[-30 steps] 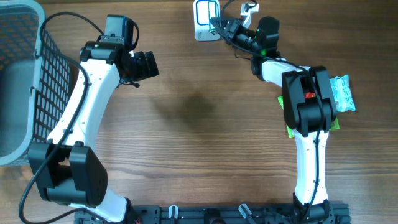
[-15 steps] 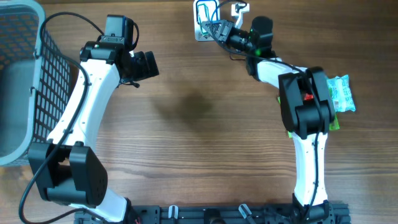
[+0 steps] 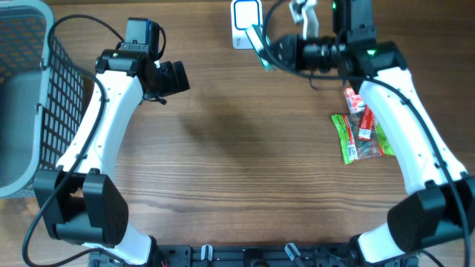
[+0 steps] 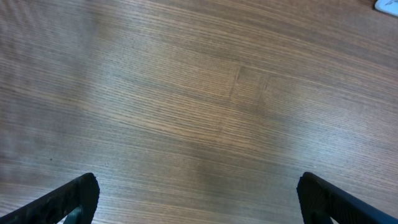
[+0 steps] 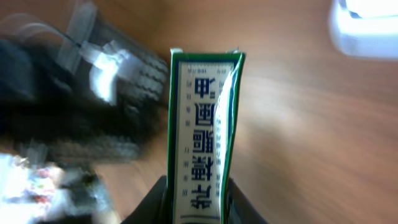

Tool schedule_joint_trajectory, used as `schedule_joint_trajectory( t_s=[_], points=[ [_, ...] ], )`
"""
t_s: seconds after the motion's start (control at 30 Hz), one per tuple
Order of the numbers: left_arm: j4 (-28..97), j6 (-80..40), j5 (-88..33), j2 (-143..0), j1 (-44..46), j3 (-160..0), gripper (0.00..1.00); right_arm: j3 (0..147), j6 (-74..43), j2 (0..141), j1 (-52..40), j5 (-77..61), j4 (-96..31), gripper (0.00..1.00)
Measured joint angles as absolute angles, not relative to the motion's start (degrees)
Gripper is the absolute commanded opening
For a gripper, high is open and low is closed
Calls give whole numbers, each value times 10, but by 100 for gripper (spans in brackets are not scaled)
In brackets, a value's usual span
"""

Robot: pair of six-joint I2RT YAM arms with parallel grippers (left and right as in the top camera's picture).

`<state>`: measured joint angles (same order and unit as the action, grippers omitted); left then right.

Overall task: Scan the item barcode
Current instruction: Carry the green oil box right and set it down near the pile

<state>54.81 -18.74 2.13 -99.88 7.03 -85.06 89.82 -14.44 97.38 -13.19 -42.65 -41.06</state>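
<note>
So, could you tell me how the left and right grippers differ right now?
The left gripper is wide open; the right gripper is shut. The left gripper holds nothing, while the right gripper clamps a green-edged packet. The left gripper hangs over bare table; the right gripper sits close to the white scanner. Both are black two-finger grippers.

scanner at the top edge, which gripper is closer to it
Right. The right gripper, holding a packet, is just beside the scanner; the left gripper is well off to its left.
</note>
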Motion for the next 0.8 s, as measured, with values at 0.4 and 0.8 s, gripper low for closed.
schedule_joint_trajectory(
  t_s=[0.4, 0.8],
  points=[
    [548, -187, 21, -999, 70, -851, 100, 701, -13, 971, -131, -70, -469, 46],
    [548, -187, 21, -999, 70, -851, 100, 661, -5, 971, -131, -24, -427, 100]
  ],
)
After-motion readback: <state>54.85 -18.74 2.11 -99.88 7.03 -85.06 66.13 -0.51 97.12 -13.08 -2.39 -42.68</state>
